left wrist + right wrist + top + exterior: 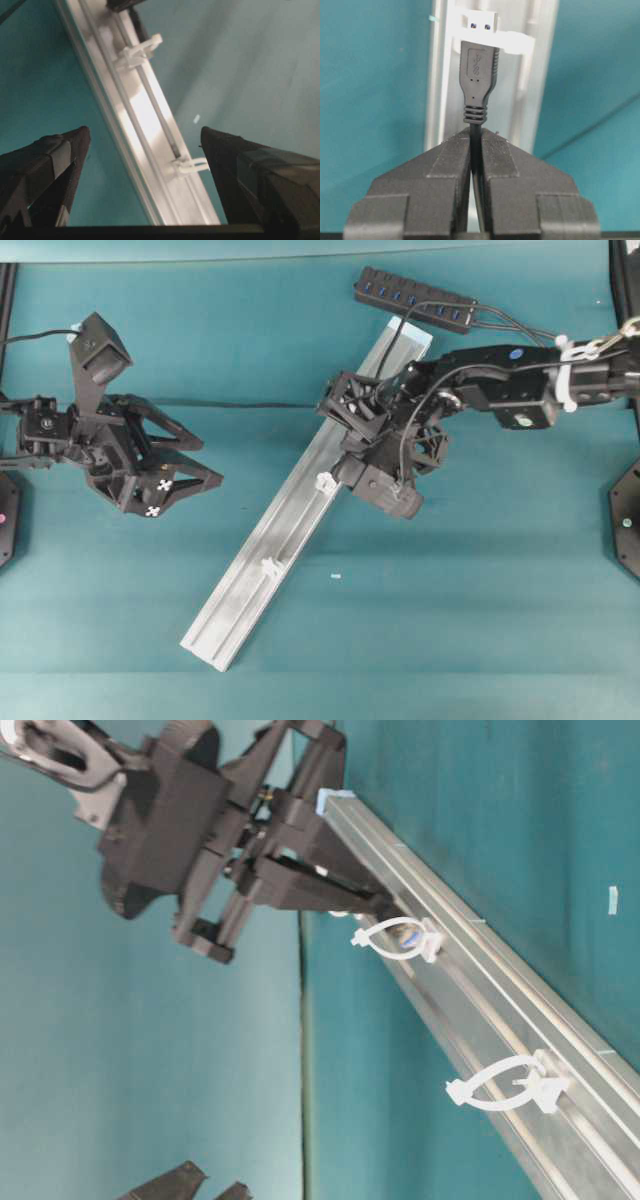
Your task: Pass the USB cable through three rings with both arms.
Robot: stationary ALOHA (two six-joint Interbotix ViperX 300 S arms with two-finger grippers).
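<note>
Right hand grips USB cable — plug seemingly entering ring; left hand released.

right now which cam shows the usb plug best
The right wrist view: the USB plug fills the centre, metal tip at a white ring, cord pinched in the right gripper. Overhead, that arm hides it; the table-level view shows only its tip, and the left wrist view no clear plug.

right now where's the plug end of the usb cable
In the right wrist view the plug sticks out ahead of the right gripper, whose jaws pinch the cord just behind it, over the rail at a white ring.
</note>
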